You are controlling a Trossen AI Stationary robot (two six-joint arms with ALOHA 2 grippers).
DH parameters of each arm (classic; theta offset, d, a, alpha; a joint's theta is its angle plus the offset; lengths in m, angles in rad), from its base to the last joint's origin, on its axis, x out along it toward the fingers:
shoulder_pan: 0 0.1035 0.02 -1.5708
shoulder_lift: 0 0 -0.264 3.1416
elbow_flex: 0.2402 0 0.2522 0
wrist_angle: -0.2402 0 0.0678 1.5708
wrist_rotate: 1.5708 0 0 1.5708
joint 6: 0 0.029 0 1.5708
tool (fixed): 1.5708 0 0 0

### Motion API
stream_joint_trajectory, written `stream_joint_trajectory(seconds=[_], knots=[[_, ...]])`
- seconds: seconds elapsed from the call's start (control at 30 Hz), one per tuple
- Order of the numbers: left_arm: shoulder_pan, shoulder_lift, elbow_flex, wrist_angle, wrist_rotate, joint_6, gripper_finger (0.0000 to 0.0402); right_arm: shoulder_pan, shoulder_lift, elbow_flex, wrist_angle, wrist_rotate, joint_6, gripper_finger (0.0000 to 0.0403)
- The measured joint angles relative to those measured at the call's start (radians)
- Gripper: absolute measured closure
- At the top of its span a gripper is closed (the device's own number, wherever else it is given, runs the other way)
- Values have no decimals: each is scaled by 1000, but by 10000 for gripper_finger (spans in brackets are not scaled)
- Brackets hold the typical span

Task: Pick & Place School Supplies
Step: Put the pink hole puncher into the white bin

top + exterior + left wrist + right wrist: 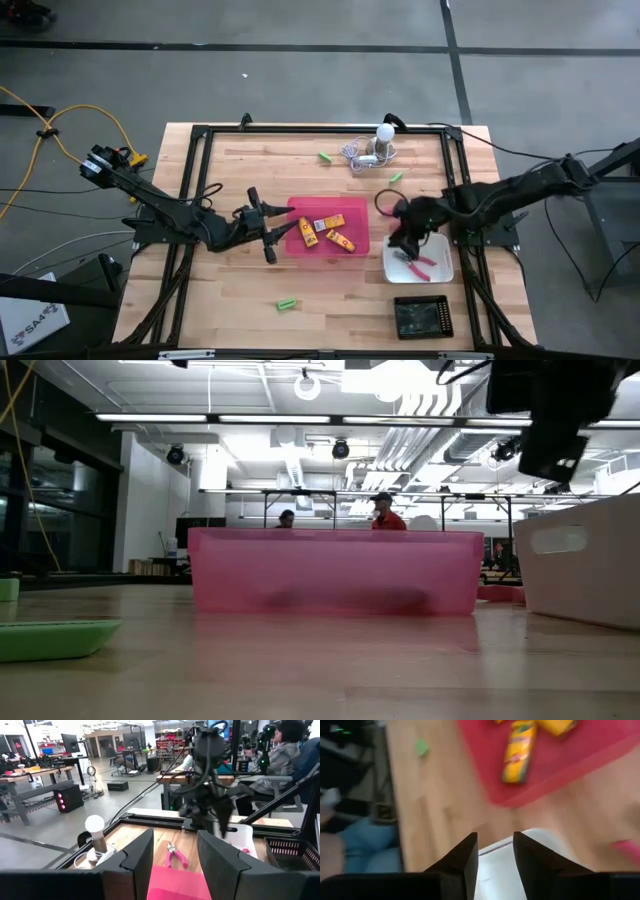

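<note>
Your right gripper (pixel 404 243) hangs over the white tray (pixel 440 270), fingers (pixel 465 855) apart with nothing between them. One pair of pink pliers (pixel 423 264) lies in that tray. Your left gripper (pixel 262 228) waits just beside the pink tray (pixel 300 206), fingers (pixel 137 855) apart and empty too. Three yellow blocks (pixel 327 223) lie in the pink tray. Green sticks (pixel 288 302) rest scattered on the surface (pixel 230 290): one near the front, two (pixel 325 156) toward the back near the bulb (pixel 385 135).
</note>
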Motion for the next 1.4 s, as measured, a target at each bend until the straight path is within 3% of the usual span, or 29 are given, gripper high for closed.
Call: stream_joint_trajectory(seconds=[0.33,0.57,0.73,1.0,1.4], knots=[[7,-7,0,-173,-55,-124,254,-222,70,-1,-80,72,-183,290],[79,-36,0,-332,-81,-180,254,-331,168,38,-124,25,-335,290],[128,-37,0,-429,-63,-259,254,-359,228,121,-197,25,-496,290],[184,-36,0,-470,56,-292,254,-357,308,229,-348,62,-715,290],[179,-36,0,-469,92,-339,254,-355,413,245,-443,142,-984,290]])
